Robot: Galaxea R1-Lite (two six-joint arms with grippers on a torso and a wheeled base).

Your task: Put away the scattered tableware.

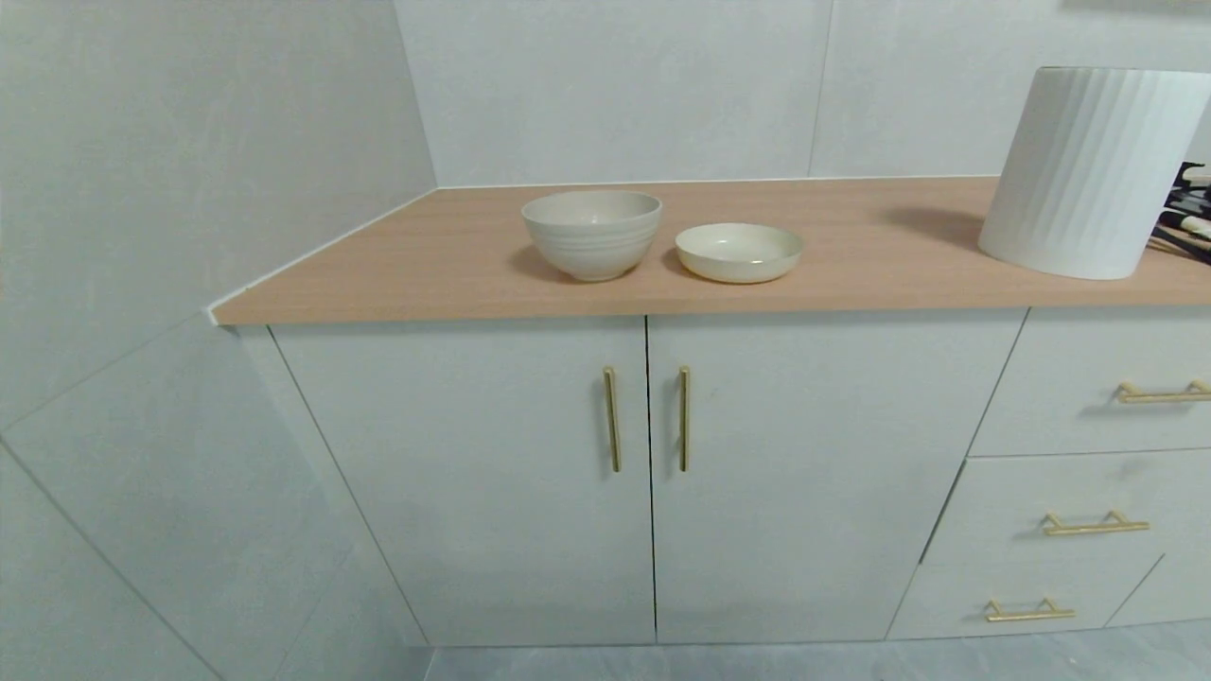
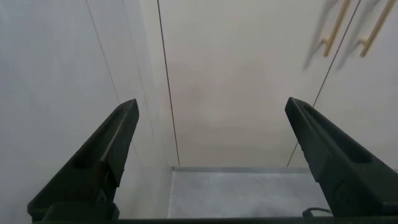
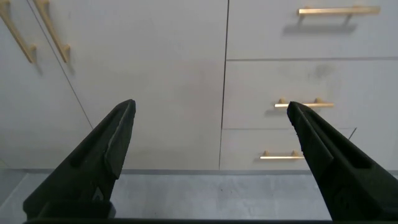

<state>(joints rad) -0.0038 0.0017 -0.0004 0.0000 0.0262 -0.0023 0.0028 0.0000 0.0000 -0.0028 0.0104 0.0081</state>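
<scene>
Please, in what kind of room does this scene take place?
Most likely a home kitchen. A wooden countertop carries a deep bowl and a shallow dish; white cabinet doors with gold handles and a stack of drawers stand below it.

We've got a wood counter (image 1: pixel 407 274) along the wall. A deep bowl (image 1: pixel 591 234) and a shallow dish (image 1: pixel 739 252) sit upright side by side, just apart, near the front edge toward the left end. A white ribbed tub (image 1: pixel 1088 170) stands at the right end. Dark items (image 1: pixel 1184 222) lie just beside it, too small to identify.
</scene>
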